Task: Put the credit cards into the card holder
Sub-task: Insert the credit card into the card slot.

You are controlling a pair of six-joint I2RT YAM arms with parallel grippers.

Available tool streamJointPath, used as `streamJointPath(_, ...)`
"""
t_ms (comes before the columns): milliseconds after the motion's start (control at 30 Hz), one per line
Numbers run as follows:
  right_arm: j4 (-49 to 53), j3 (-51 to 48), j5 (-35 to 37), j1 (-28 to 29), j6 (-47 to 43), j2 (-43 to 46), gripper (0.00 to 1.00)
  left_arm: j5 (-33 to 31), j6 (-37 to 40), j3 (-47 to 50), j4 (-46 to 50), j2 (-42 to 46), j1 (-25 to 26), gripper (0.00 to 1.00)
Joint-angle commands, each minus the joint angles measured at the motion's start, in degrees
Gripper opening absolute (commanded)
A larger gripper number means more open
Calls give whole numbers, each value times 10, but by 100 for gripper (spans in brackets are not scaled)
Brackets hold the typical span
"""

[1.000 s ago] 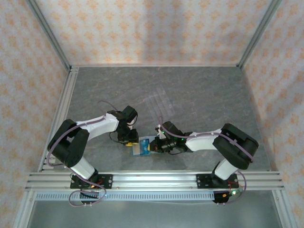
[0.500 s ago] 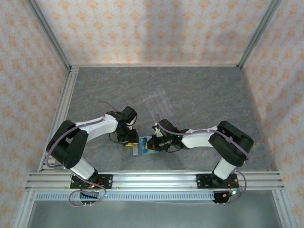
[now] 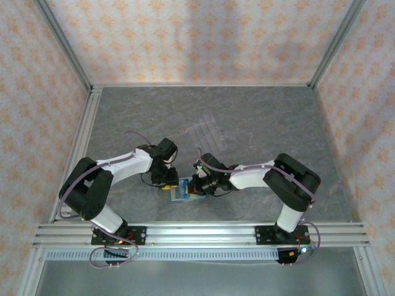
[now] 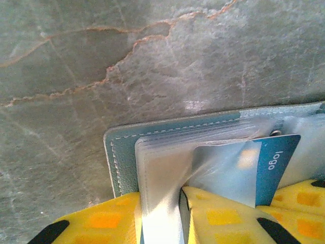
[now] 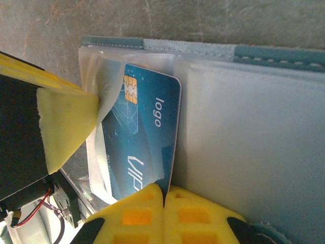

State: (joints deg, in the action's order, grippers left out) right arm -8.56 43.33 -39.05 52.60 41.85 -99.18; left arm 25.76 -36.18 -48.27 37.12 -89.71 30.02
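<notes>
Both arms bent elbows-out, forearms turned inward, wrists low and nearly meeting.
The left gripper (image 3: pixel 170 180) points toward the bases, its yellow fingers (image 4: pixel 109 223) nipped on a clear leaf of the card holder (image 4: pixel 119 147) with a narrow gap between them. The right gripper (image 3: pixel 196 185) points left on a low, stretched forearm, its yellow pads (image 5: pixel 137 213) pressed flat together.

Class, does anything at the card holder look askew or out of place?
Yes: the blue card lies tilted against the holder's edges, partly out of a clear sleeve that is peeled up and creased.
</notes>
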Motion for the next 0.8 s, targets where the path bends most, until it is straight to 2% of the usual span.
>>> streamJointPath(0, 29, 16, 11, 15, -19, -15, 0, -1, -11, 2, 30, 16, 6, 28)
streamJointPath(267, 81, 17, 21, 15, -29, -4, 0, 18, -15, -5, 40, 61, -20, 28)
streamJointPath(333, 89, 23, 20, 14, -32, -4, 0, 15, -14, 0, 41, 62, -24, 22)
streamJointPath(433, 106, 37, 20, 15, -39, -7, 0, 13, -20, 17, 33, 61, -29, 6)
streamJointPath(500, 121, 48, 19, 15, -46, -10, 0, 7, -23, 27, 30, 59, -31, 0)
streamJointPath(767, 164, 81, 13, 14, -67, -18, 0, 7, -26, 60, -7, 26, -31, 0)
